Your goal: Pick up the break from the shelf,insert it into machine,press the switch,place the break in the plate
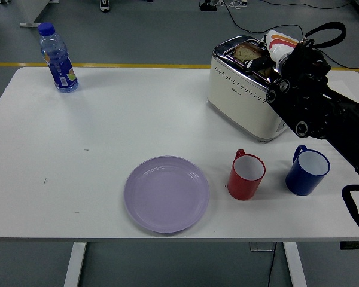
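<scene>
On white table (107, 131), grey floor beyond, right hand (274, 49) at toaster (242, 89), finger state unclear

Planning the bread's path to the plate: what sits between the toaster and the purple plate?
In the head view, only bare white table lies between the toaster and the purple plate; the red mug stands just right of that line.

The white table (107, 131) carries a water bottle (58, 58), toaster (242, 89), purple plate (166, 193), red mug (246, 175) and blue mug (307, 171).
</scene>
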Action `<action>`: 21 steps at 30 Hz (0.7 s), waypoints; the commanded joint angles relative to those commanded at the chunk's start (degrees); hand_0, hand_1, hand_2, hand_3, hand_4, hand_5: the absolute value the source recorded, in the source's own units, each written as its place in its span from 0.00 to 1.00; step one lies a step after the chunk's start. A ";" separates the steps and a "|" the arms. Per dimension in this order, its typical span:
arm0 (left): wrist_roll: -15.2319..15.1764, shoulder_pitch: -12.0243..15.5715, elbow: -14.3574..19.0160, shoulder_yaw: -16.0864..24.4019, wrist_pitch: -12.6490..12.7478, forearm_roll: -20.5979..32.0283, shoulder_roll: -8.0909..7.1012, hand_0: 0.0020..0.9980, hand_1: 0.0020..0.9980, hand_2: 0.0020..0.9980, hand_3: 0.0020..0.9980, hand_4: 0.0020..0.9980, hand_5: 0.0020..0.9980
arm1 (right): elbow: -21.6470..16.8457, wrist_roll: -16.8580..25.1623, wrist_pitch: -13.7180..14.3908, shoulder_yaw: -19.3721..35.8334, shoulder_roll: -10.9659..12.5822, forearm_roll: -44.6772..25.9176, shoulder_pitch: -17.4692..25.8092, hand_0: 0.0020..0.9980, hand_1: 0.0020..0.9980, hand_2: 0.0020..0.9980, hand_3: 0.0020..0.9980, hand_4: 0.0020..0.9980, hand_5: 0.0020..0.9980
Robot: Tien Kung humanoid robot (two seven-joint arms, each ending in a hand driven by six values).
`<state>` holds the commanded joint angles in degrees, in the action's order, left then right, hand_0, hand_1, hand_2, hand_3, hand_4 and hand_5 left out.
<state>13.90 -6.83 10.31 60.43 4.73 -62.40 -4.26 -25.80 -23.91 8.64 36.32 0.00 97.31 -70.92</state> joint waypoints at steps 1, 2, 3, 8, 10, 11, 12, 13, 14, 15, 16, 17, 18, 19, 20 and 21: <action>0.00 0.01 0.00 0.03 0.00 -0.01 0.01 0.69 0.73 0.73 0.57 0.33 0.91 | 0.06 0.04 -0.02 -0.13 0.00 0.28 -0.04 0.38 0.40 0.44 0.59 0.72 0.26; 0.00 0.02 0.00 0.06 0.01 -0.02 0.01 0.69 0.73 0.73 0.57 0.33 0.90 | 0.14 0.08 -0.05 -0.29 0.00 0.65 -0.08 0.30 0.35 0.42 0.55 0.61 0.12; 0.01 0.03 0.00 0.11 0.02 -0.05 0.03 0.69 0.73 0.73 0.57 0.33 0.90 | 0.26 0.10 -0.23 -0.53 0.00 1.13 -0.15 0.30 0.35 0.42 0.55 0.61 0.12; 0.06 0.06 0.00 0.29 0.01 -0.23 0.06 0.69 0.73 0.73 0.57 0.32 0.90 | 0.58 0.33 -0.64 -1.39 0.00 3.35 -0.30 0.24 0.33 0.40 0.52 0.56 0.07; 0.07 0.08 0.00 0.33 0.01 -0.25 0.05 0.69 0.73 0.73 0.57 0.32 0.90 | 0.31 0.37 -0.30 -1.33 0.00 4.41 -0.30 0.24 0.33 0.40 0.52 0.56 0.07; 0.07 0.08 0.00 0.33 0.01 -0.24 0.05 0.69 0.73 0.73 0.57 0.32 0.90 | 0.23 0.38 -0.23 -1.31 0.00 4.66 -0.30 0.24 0.33 0.40 0.52 0.56 0.07; 0.08 0.08 0.00 0.44 0.02 -0.32 0.05 0.69 0.73 0.73 0.57 0.32 0.90 | -0.13 0.37 -0.18 -1.17 0.00 5.44 -0.35 0.24 0.33 0.40 0.52 0.56 0.07; 0.08 0.08 0.00 0.46 0.02 -0.34 0.05 0.69 0.73 0.73 0.57 0.32 0.90 | -0.21 0.37 -0.18 -1.14 0.00 5.61 -0.36 0.24 0.33 0.40 0.52 0.56 0.07; 0.08 0.08 0.00 0.48 0.02 -0.35 0.05 0.69 0.73 0.73 0.57 0.31 0.89 | -0.25 0.37 -0.17 -1.13 0.00 5.70 -0.36 0.20 0.30 0.38 0.50 0.51 0.00; 0.09 0.07 0.00 0.47 0.01 -0.37 0.02 0.69 0.73 0.73 0.57 0.31 0.89 | -0.54 0.42 0.41 -1.00 0.00 6.07 -0.41 0.20 0.30 0.38 0.50 0.51 0.00; 0.10 0.06 0.00 0.54 0.00 -0.46 0.01 0.69 0.73 0.73 0.57 0.31 0.89 | -0.82 0.47 1.02 -0.81 0.00 6.44 -0.44 0.20 0.30 0.38 0.50 0.51 0.00; 0.11 0.06 0.00 0.62 0.00 -0.56 0.01 0.69 0.73 0.73 0.57 0.31 0.89 | -1.07 0.51 1.51 -0.64 0.00 6.72 -0.46 0.20 0.30 0.38 0.50 0.51 0.00; 0.13 0.06 0.00 0.73 -0.01 -0.68 0.01 0.69 0.73 0.73 0.57 0.31 0.89 | -1.37 0.51 2.00 -0.47 0.00 7.00 -0.45 0.20 0.30 0.38 0.50 0.51 0.00; 0.14 0.07 0.00 0.78 -0.01 -0.73 0.01 0.69 0.73 0.73 0.57 0.31 0.89 | -1.63 0.53 2.29 -0.36 0.00 7.19 -0.45 0.20 0.30 0.38 0.50 0.51 0.00; 0.15 0.09 0.00 0.83 -0.01 -0.76 0.01 0.69 0.73 0.73 0.57 0.31 0.89 | -1.90 0.56 2.54 -0.24 0.00 7.39 -0.45 0.21 0.29 0.37 0.49 0.49 0.00; 0.18 0.15 0.00 0.92 -0.02 -0.88 0.01 0.69 0.73 0.73 0.57 0.31 0.89 | -2.31 0.55 2.77 -0.06 0.00 7.64 -0.45 0.21 0.29 0.37 0.49 0.49 0.00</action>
<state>14.08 -6.69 10.31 61.36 4.71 -63.28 -4.25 -28.11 -23.36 11.41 36.26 0.00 104.96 -71.37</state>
